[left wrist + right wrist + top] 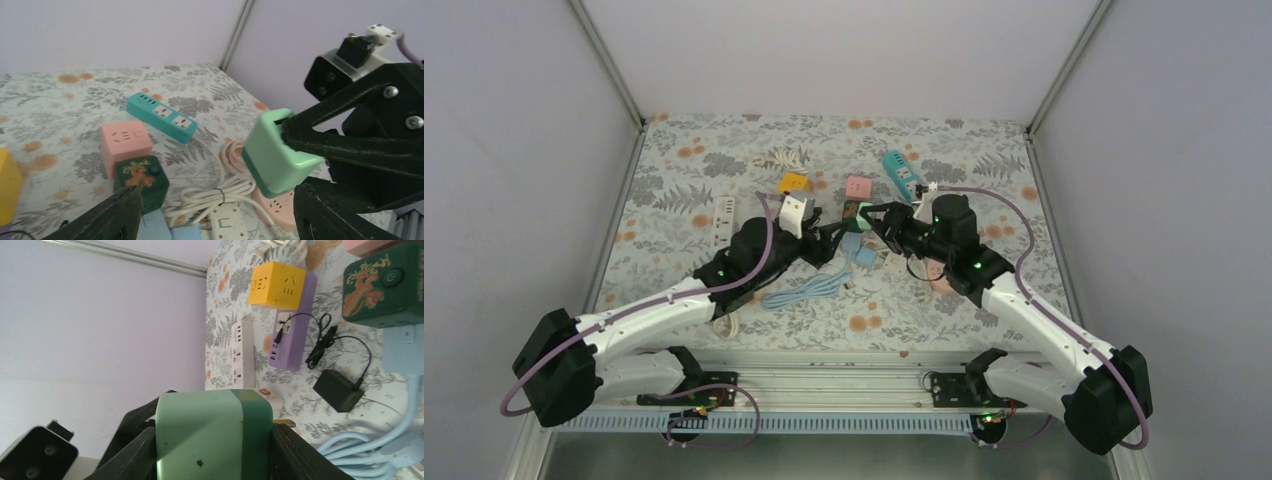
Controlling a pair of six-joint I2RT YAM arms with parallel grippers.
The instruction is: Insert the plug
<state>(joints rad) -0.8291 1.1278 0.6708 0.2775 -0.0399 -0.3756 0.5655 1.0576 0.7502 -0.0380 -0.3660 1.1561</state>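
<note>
My right gripper (214, 452) is shut on a light green plug block (210, 437) with a dark green end, and holds it above the table. The block also shows in the left wrist view (277, 152), pinched between the right gripper's black fingers (350, 145). My left gripper (220, 220) is open and empty, its jaws wide apart just below and facing the block. In the top view both grippers meet mid-table: the left gripper (829, 243), the right gripper (861, 215), the green block (854, 211) between them. A dark green cube socket (140, 177) sits below.
On the table lie a pink cube socket (125, 142), a teal power strip (160, 116), a tied white cable (210, 197), a white strip (230, 222), a pink strip (280, 205), a yellow cube (277, 285), a purple strip (292, 335), a black adapter (337, 390) and a light blue cable (809, 290).
</note>
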